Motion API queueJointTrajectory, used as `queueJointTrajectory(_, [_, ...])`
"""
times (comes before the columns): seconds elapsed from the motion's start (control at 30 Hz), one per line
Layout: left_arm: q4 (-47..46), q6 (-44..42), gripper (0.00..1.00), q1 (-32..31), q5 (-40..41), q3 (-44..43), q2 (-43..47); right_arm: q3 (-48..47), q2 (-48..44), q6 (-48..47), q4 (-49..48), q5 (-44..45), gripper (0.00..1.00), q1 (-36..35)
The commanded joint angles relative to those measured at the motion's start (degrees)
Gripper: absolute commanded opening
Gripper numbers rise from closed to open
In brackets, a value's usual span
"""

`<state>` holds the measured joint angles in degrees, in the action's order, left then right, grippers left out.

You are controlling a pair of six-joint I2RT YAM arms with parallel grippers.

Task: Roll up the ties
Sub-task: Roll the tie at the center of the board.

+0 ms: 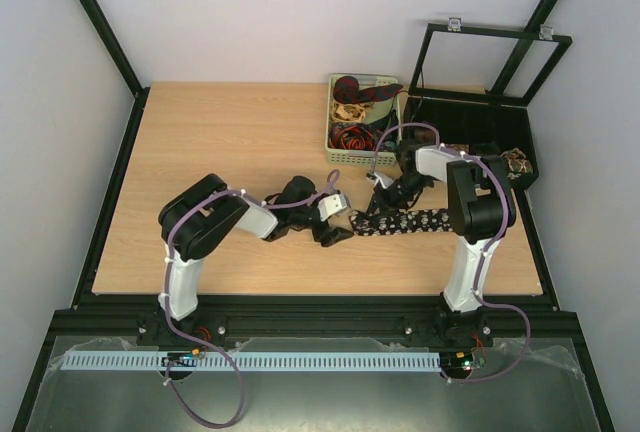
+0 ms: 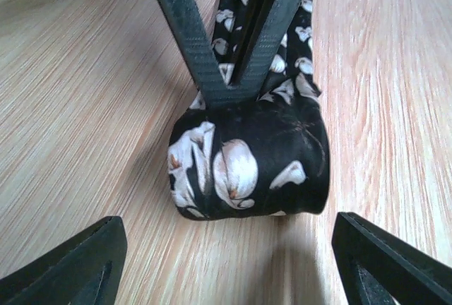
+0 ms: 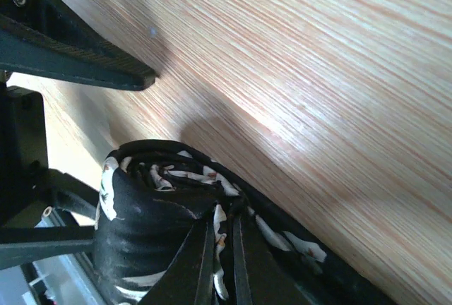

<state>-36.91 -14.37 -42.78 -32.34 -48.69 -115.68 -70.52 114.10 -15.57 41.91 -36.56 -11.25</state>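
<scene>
One black tie (image 1: 415,220) w/ white flowers lies flat on the table (image 1: 230,152), its long way running left to right. Its rolled end (image 2: 251,167) is the left end, btw the 2 arms. Right gripper (image 3: 222,238) – jaws pinched tight on the middle of the roll. Left gripper (image 2: 227,229) – jaws wide apart, holding nothing, roll just in front and lined up w/ the gap. Both are close. 1 green basket (image 1: 331,122) at the back holds approx 3 more ties (image 1: 355,137).
</scene>
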Motion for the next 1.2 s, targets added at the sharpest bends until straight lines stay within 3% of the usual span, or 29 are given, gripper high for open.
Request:
queueJointTrajectory(0.0, [-5.6,5.4,0.83,-1.4,-3.4,-1.9,-3.2,4.3,-1.0,-2.9,-3.9,8.2,0.01,-0.2])
queueJointTrajectory(0.23, [-8.6,11.3,0.8,-3.0,-3.6,-5.3,-7.3,7.3,-2.5,0.1,-8.0,8.1,0.01,-0.5])
queueJointTrajectory(0.4, [-4.4,6.5,0.52,-3.3,3.2,-4.3,-6.2,5.8,-2.3,1.0,-8.6,5.3,0.03,-0.6])
queueJointTrajectory(0.53, [-4.5,-1.7,0.42,-2.9,6.3,2.0,-2.7,0.8,-1.5,1.8,-5.8,1.2,0.22,-0.6])
queueJointTrajectory(0.77, [-1.3,-9.1,0.39,-3.0,9.1,5.3,-0.7,-6.6,-2.0,1.5,8.0,-7.6,0.57,2.2])
queueJointTrajectory(0.93, [0.0,-11.2,0.39,-3.0,9.7,5.3,-0.4,-1.7,-4.0,5.9,9.1,-12.6,0.57,1.2])
queueJointTrajectory(1.17, [0.9,-13.1,0.4,-3.1,10.0,5.9,-0.6,3.2,-3.9,8.6,5.0,-6.9,0.54,0.3])
